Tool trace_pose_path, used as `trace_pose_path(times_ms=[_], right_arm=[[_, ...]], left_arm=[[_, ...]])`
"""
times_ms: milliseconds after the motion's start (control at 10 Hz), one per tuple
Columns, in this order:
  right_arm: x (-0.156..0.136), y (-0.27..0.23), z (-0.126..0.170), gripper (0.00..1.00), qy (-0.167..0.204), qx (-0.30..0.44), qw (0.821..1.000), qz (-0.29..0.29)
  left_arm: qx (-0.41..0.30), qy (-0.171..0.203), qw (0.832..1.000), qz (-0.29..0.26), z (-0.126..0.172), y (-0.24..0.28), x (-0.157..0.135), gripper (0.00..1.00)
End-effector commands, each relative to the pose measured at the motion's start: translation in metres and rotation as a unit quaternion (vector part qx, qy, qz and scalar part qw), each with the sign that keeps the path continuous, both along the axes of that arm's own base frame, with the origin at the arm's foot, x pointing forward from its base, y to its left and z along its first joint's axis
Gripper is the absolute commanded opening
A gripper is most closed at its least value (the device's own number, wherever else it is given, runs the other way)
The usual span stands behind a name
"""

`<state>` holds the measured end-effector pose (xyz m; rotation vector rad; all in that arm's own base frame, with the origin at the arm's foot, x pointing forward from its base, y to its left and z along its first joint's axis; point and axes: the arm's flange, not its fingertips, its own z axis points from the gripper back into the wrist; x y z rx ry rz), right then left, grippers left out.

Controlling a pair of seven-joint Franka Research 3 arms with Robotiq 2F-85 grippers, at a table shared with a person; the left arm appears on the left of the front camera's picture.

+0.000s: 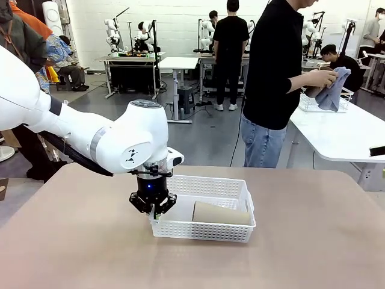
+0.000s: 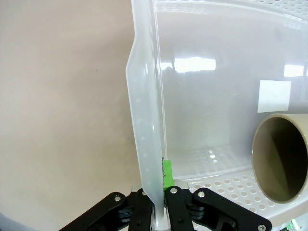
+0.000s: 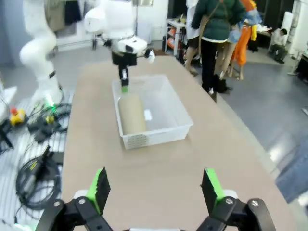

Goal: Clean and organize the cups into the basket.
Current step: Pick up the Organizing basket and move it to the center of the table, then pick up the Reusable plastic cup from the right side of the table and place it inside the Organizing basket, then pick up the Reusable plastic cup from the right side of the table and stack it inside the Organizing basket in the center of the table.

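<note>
**Desk:** Where is the basket, and what is in it?

**Photographer:** The white lattice basket (image 1: 201,232) sits near the middle of the tan tabletop (image 1: 72,241). One tan cup (image 1: 219,212) lies on its side inside, along the long wall nearer the robot and toward the basket's right end. Its open mouth faces the left end.

**Desk:** And the left arm?

**Photographer:** The left claw (image 1: 155,212) points straight down at that left end. In the wrist view the left claw (image 2: 161,185) is pinched tight on the end wall of the basket (image 2: 144,120), a green pad pressed to its inner face. The mouth of the tan cup (image 2: 281,159) is close by.

**Desk:** The right one?

**Photographer:** The right claw (image 3: 155,185) hangs above the tabletop well apart from the basket (image 3: 154,137), jaws spread wide, holding nothing.

**Desk:** Anyone else in frame?

**Photographer:** A person (image 1: 274,72) stands at the far side, turned toward another table, with a blue cloth (image 1: 334,89) held against a second cup (image 1: 312,91).
</note>
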<state>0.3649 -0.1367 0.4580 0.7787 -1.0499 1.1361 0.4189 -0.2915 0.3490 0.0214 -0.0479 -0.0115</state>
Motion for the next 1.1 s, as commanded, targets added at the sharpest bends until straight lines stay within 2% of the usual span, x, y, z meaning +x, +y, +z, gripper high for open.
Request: trace_pose_path(times_ms=[0, 100, 200, 1000], right_arm=[[0.013, -0.006, -0.011, 1.00, -0.002, 0.033, 0.999, -0.007], [0.022, -0.002, -0.010, 1.00, 0.015, 0.018, 1.000, -0.011], [0.002, -0.007, -0.010, 1.00, 0.007, 0.022, 1.000, -0.011], [0.002, -0.007, -0.010, 1.00, 0.007, 0.022, 1.000, -0.011]], left_arm=[[0.002, 0.002, 1.000, 0.000, -0.002, -0.001, -0.002, 0.00], [0.002, 0.002, 1.000, 0.000, -0.002, -0.001, -0.002, 0.00], [0.002, 0.002, 1.000, 0.000, -0.002, -0.001, -0.002, 0.00], [0.002, 0.002, 1.000, 0.000, -0.002, -0.001, -0.002, 0.00]])
